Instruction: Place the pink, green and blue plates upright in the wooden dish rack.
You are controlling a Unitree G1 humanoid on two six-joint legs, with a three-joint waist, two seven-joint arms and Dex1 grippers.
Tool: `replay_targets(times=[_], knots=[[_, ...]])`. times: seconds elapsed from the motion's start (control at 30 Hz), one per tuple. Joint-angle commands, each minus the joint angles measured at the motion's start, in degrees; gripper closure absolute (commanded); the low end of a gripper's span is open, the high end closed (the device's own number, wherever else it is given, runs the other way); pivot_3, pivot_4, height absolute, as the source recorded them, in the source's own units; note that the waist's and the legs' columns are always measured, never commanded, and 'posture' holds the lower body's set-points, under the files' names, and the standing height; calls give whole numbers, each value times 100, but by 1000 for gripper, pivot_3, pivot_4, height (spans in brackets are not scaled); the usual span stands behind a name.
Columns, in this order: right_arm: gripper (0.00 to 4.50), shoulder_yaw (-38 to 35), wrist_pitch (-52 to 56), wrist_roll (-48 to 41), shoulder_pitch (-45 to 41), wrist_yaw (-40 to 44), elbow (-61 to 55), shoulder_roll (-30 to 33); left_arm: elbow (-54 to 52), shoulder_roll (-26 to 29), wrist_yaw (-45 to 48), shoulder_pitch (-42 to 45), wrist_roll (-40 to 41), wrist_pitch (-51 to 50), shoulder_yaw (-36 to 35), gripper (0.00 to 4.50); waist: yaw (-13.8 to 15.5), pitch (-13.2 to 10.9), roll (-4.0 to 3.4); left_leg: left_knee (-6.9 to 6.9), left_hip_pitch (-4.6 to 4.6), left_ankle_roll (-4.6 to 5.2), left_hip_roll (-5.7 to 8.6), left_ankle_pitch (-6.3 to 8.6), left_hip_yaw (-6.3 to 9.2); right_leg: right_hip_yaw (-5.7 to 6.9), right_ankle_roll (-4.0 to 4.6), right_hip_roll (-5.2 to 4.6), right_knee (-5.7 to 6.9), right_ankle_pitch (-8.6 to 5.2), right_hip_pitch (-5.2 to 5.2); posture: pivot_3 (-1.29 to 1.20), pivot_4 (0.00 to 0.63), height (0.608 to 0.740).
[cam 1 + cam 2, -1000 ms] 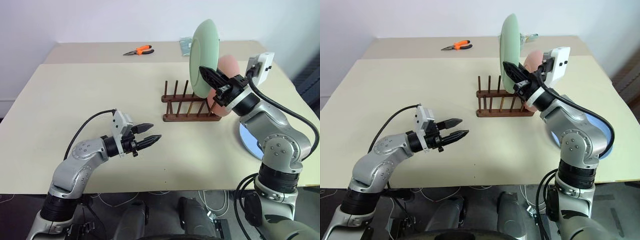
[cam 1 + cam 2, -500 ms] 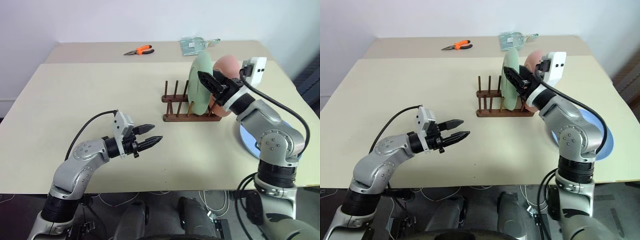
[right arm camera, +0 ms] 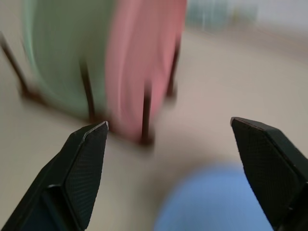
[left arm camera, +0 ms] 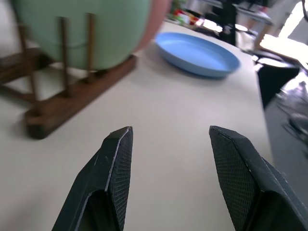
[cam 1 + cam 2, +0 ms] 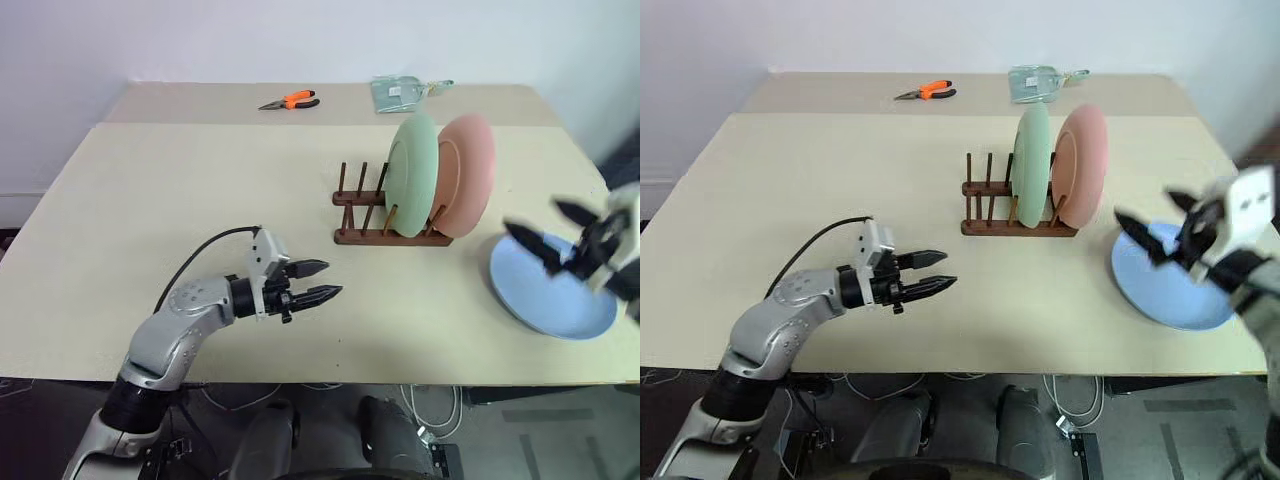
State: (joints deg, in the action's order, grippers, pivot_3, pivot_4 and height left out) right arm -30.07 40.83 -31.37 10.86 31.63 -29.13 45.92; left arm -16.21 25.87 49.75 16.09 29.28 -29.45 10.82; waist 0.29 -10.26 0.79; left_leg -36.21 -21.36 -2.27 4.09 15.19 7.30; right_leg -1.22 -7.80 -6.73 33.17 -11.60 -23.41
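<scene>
While green plate [image 5: 412,176] and pink plate [image 5: 467,175] stand upright in wooden dish rack [image 5: 385,216], blue plate [image 5: 551,298] lies flat on surface [image 5: 180,200], right. Right tool [image 5: 565,238] directly above, spread, empty. Left tool [image 5: 314,281] well apart, part-spread, empty.

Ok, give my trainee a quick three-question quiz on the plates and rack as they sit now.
1. True or false: the green plate stands upright in the rack.
2. Which plate lies flat on the table? A pink, B green, C blue.
3. Fill in: the right claw is over the ____ plate, jaws open.

Key: 1 true. 2 C, the blue plate; the pink plate is racked to the right of the green one. 3 blue.
</scene>
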Motion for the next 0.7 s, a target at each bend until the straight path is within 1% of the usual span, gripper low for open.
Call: replay_targets(times=[0.03,0.07,0.13,0.17,0.2,0.23,0.3,0.37,0.43,0.47,0.57,0.7], knots=[[208,628,-336,831,465,-219,-253,2,-28,-66,123,137,-6,128,40,1916,-24,1,0,0,0,-1,-3,0,-2,1,1,0,1,-1,2,0,150,740],[208,819,-365,1028,545,-325,-205,-34,-19,-81,144,158,-9,127,45,1916,-36,1,-1,1,0,-1,-5,1,-3,1,2,1,1,-1,2,0,150,740],[208,1141,-324,1475,446,-660,73,-63,-8,-93,177,175,-28,132,58,1916,-38,1,-1,-1,3,-1,-5,1,-2,1,3,1,1,-1,-1,0,150,740],[718,1214,-296,1627,360,-780,206,-70,-10,-97,185,175,-38,132,64,1916,-34,0,0,-2,1,-1,-4,0,-2,1,3,0,0,-1,-3,0,150,740],[1016,1259,-264,1711,286,-846,302,-86,-14,-101,192,174,-48,132,69,1916,-19,0,0,-3,-1,-1,-3,0,-2,1,3,-2,-2,-1,-3,0,150,740],[1425,1277,-255,1747,207,-870,375,-103,-18,-105,197,174,-54,129,66,1916,1,0,0,-5,-3,-1,-1,0,-2,0,3,-4,-2,0,-4,0,150,740],[2432,1296,-253,1799,64,-874,486,-120,-19,-112,202,174,-71,132,59,1916,40,0,1,-4,-3,-1,0,0,-1,1,3,-5,-4,0,-4,0,150,740],[3333,1296,-314,1867,-106,-863,561,-111,-21,-115,186,166,-97,153,42,1916,45,0,1,-3,-3,-1,0,0,1,2,3,-4,-3,0,-4,0,150,740],[4359,1221,-444,1918,-332,-843,551,-60,-15,-132,133,148,-141,214,-6,1916,49,0,1,-3,-4,-1,0,0,2,3,3,-4,-4,0,-3,0,150,740],[4438,1081,-502,1836,-535,-830,500,-70,13,-150,82,138,-184,283,-53,1916,46,-1,2,-4,-4,0,0,0,2,3,2,-4,-4,0,-3,0,150,740],[4438,539,-647,1374,-1313,-750,366,-122,243,-206,-118,171,-420,641,-190,1916,26,-2,-1,-4,-3,0,0,0,1,2,2,-4,-3,0,-3,0,150,740],[4438,-100,-525,640,-2945,-950,386,-83,702,-200,-310,285,-747,1155,-398,1916,33,-7,-11,-3,-1,0,-2,0,3,4,2,1,1,2,-4,0,150,740]])
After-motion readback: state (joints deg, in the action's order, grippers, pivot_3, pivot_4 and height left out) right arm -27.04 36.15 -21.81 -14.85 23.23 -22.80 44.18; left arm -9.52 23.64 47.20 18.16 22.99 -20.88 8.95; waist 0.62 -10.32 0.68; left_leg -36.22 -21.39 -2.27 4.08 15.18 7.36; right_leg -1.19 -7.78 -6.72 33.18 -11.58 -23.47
